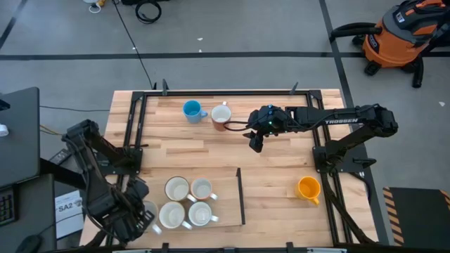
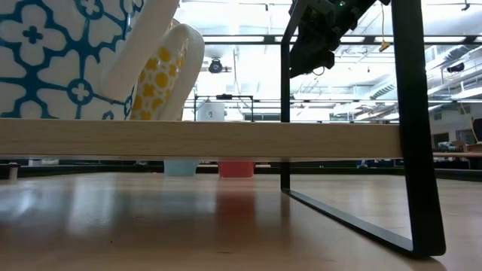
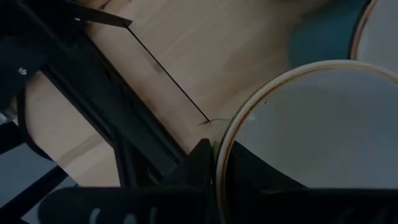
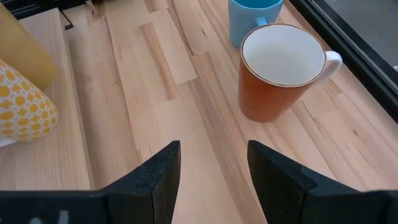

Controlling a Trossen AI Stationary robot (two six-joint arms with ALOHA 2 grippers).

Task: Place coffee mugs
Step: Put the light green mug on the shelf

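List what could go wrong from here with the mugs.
1. The open right gripper hovers near the reddish-brown mug, which stands close to the blue mug; a wide approach may knock the blue one.
2. The left gripper is shut on a white mug's rim beside other mugs; releasing could bump them.

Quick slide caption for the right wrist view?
Right claw open above the wooden table, facing the reddish-brown mug beside the blue mug.

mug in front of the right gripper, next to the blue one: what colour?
Reddish-brown mug, white inside, white handle. Clearest in the right wrist view.
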